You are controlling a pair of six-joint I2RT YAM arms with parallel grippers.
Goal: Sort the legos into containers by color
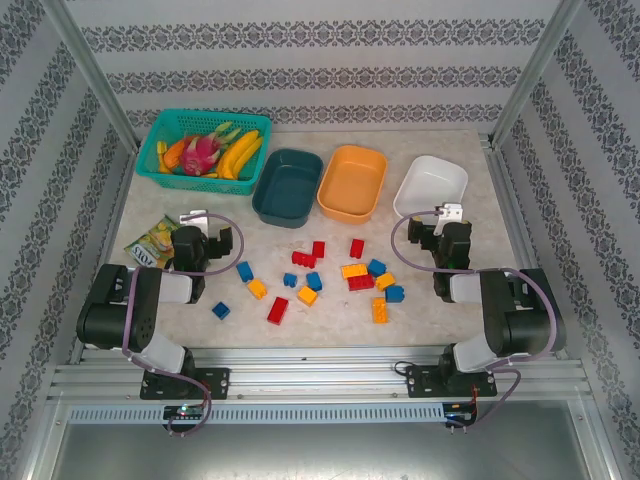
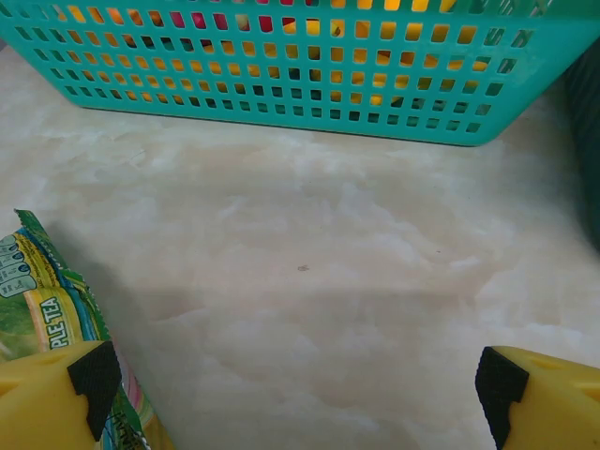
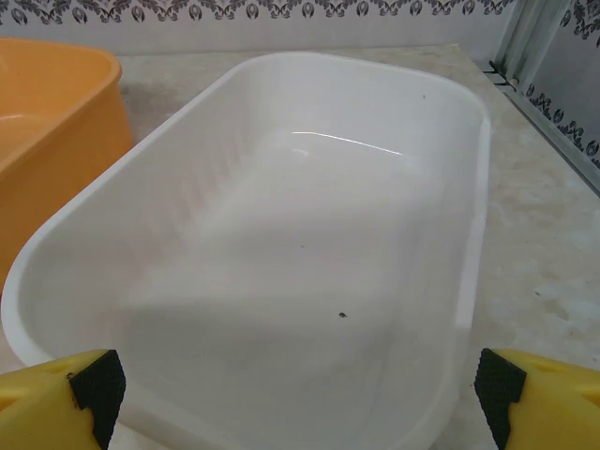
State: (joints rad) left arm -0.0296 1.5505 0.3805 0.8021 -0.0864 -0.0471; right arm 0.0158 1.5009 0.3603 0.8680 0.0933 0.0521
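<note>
Three tubs: a row across the far part of the table (image 1: 330, 328), each with its floor bare.
Dark teal tub (image 1: 288, 188): left of the row, just beside the orange one; its dark wall shows at the right edge of the left wrist view (image 2: 589, 141).
Orange tub (image 1: 351, 182): middle of the row; its wall shows at the left edge of the right wrist view (image 3: 52, 122).
White tub (image 1: 430, 186): right of the row, a little apart from the orange one; seen close up by the right wrist camera (image 3: 281, 234).
Legos (image 1: 320, 275): about sixteen small bricks loose on the table between the two arms, on the near side of the tubs.
Lego colours: red, blue and orange-yellow mixed together; a yellow brick (image 1: 278, 310) and a blue brick (image 1: 221, 310) lie nearest the left arm, and a yellow brick (image 1: 379, 310) lies low on the right.
Left gripper (image 1: 207, 238) (image 2: 298, 378): jaws spread wide with nothing between them, over bare table, facing the basket.
Right gripper (image 1: 445, 232) (image 3: 298, 382): jaws spread wide, nothing between them, at the near end of the white tub.
Lattice basket (image 1: 200, 181) (image 2: 281, 103): teal, at the far left corner, holding fruit (image 1: 225, 152).
Tea packet (image 1: 152, 240) (image 2: 42, 309): green, flat on the table, just beside the left finger.
</note>
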